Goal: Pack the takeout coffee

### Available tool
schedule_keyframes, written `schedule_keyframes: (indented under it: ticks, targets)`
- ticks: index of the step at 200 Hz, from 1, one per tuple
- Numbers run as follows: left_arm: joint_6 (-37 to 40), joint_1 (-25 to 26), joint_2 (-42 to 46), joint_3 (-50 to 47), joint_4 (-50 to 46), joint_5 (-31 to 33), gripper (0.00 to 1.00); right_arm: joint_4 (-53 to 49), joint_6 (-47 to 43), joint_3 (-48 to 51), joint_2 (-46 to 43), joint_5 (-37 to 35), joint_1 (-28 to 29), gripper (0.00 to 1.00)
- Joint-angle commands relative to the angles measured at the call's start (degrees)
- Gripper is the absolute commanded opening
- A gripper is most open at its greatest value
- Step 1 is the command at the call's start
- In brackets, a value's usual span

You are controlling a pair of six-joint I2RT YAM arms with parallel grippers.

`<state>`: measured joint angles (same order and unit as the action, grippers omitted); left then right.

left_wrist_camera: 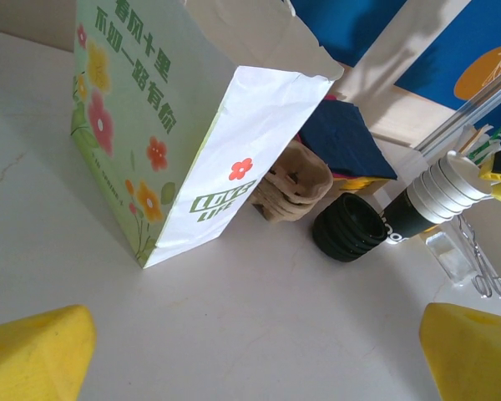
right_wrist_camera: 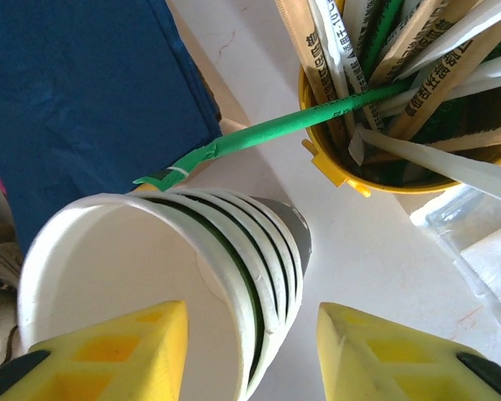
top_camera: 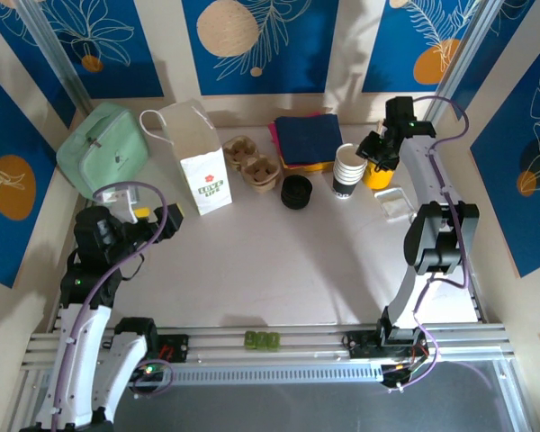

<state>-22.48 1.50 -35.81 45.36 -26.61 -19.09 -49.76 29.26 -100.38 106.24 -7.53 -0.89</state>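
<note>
At the lower left of the top view the left claw (top_camera: 162, 223) hangs over the table (top_camera: 279, 270) with its jaws wide apart and nothing between them. Its own camera looks past the yellow fingertips (left_wrist_camera: 35, 351) toward the bag (left_wrist_camera: 192, 142). Right of the bag, in the upper middle of the top view, sit the carrier (top_camera: 252, 167) and the black lids (top_camera: 296, 192). Next come the cups (top_camera: 347, 171), a nested stack standing upright on the table just left of the yellow pot (top_camera: 379, 174) of straws. The right claw (top_camera: 376, 149) is over them. In the right wrist view its jaws are apart and straddle the stack's right wall: one finger (right_wrist_camera: 108, 355) is over the open mouth of the cups (right_wrist_camera: 142, 267), the other is outside. A gap shows beside the outer finger, so nothing is clamped yet. The cups look empty, so they are likely light and easy to tip. Thin paper dents under a hard squeeze, though the ribs should give some grip. The rolled rim is probably the stiffest part, so the wall just under it seems the best hold, pinched gently. Nested cups may cling, so several could lift together.
</note>
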Motion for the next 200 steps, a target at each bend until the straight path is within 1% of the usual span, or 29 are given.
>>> schedule_keyframes:
  ticks: [1, 42, 79, 139, 148, 176, 200]
  targets:
    - [-0.45, -0.52, 0.39, -0.73, 1.43, -1.07, 0.99, -1.32, -0.45, -2.36, 0.81, 1.24, 0.09, 0.43]
    - [-0.55, -0.53, 0.39, -0.97, 1.55, -1.08, 0.99, -2.07, -0.64, -3.98, 1.82, 0.5, 1.06, 0.34]
    - [-0.21, -0.58, 0.61, -1.15, 1.17, -0.75, 0.99, -2.23, -0.69, -4.54, 2.04, 0.41, 1.15, 0.29]
    - [-0.28, -0.55, 0.62, -1.5, 1.22, -0.67, 0.99, -2.36, -0.42, -4.91, 3.0, 0.5, 1.32, 0.28]
    - [-0.28, -0.55, 0.6, -1.59, 1.38, -0.68, 0.99, -2.23, -0.49, -4.83, 3.1, 0.82, 1.26, 0.25]
    - [-0.32, -0.53, 0.57, -1.75, 1.56, -0.68, 0.99, -2.15, -0.47, -4.92, 3.14, 0.79, 1.32, 0.22]
    - [-0.42, -0.52, 0.4, -1.86, 1.69, -0.77, 1.0, -2.15, -0.74, -4.92, 2.99, 0.76, 1.32, 0.16]
